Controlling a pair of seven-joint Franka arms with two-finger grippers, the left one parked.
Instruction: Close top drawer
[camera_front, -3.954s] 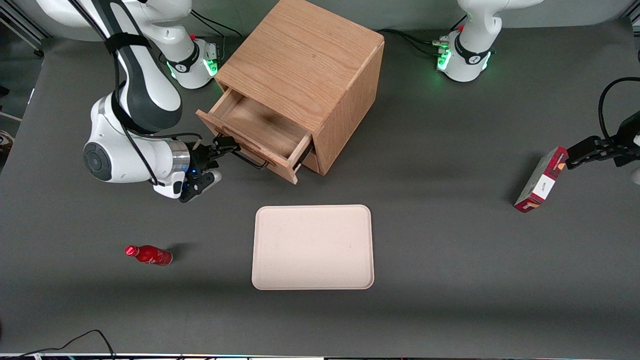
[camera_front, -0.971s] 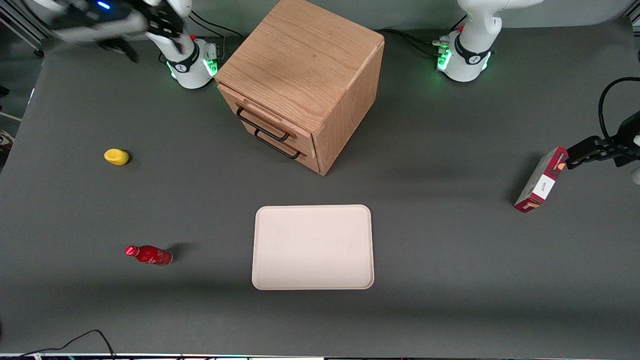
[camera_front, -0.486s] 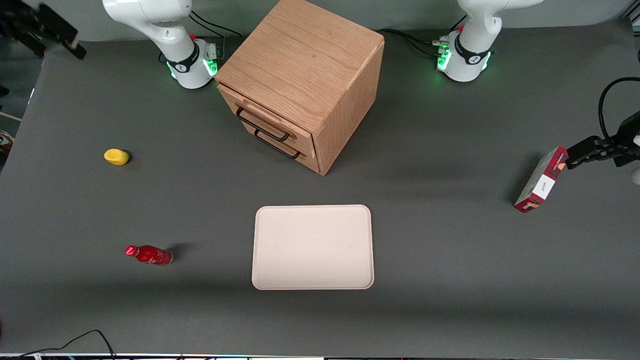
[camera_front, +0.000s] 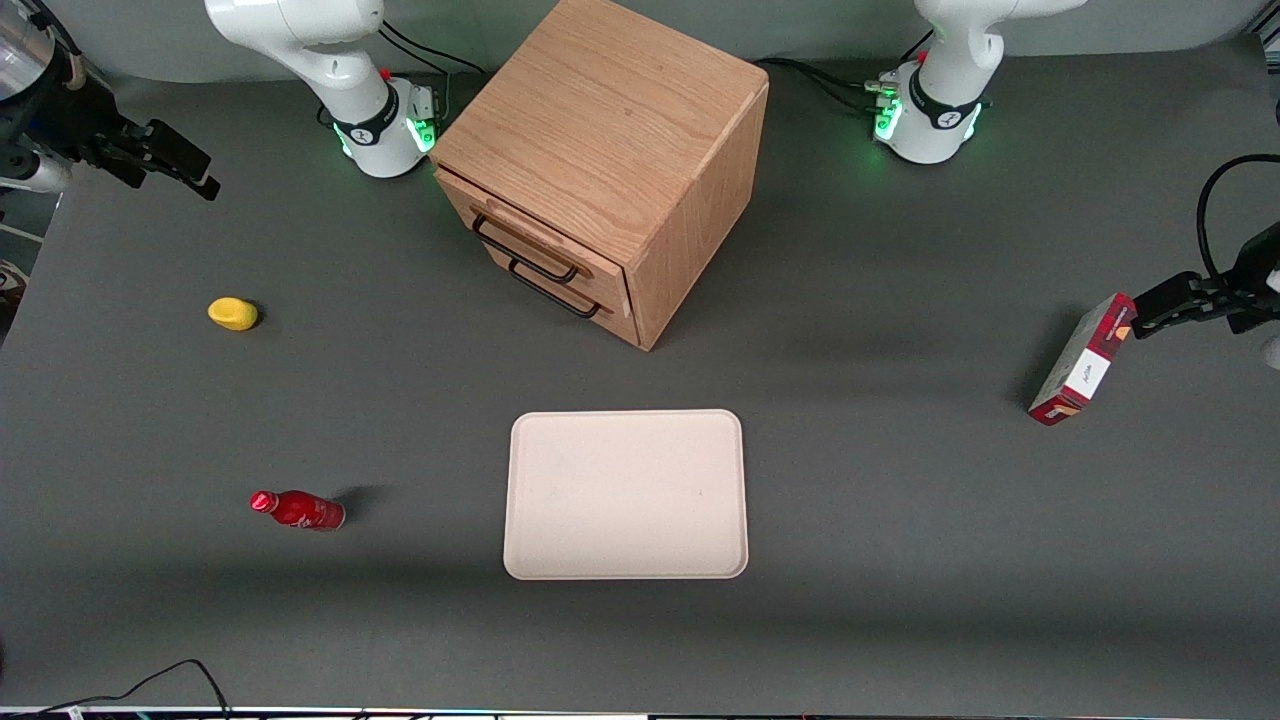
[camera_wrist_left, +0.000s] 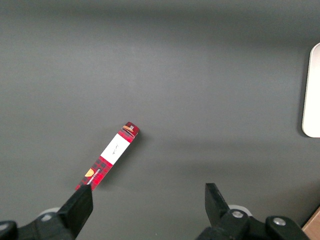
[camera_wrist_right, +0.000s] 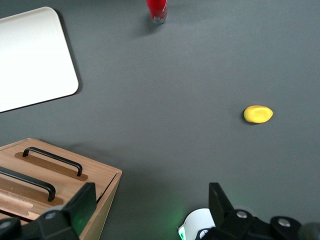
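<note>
The top drawer (camera_front: 540, 240) of the light-oak cabinet (camera_front: 610, 110) sits pushed in, its front flush with the cabinet and its black bar handle (camera_front: 525, 250) free. In the right wrist view its handle (camera_wrist_right: 25, 182) shows beside the bottom drawer's handle (camera_wrist_right: 52, 160). My right gripper (camera_front: 190, 165) hangs in the air at the working arm's end of the table, well away from the cabinet. In its wrist view the gripper (camera_wrist_right: 150, 200) is open and empty, fingers wide apart over bare table.
A cream tray (camera_front: 625, 495) lies nearer the front camera than the cabinet. A red bottle (camera_front: 298, 509) and a small yellow object (camera_front: 233, 314) lie toward the working arm's end. A red box (camera_front: 1080, 372) stands at the parked arm's end. The working arm's base (camera_front: 385, 120) is beside the cabinet.
Four seconds ago the drawer was pulled out with my gripper at its handle; now it is shut. My gripper has drawn away up toward the working arm's end, uncovering the yellow object.
</note>
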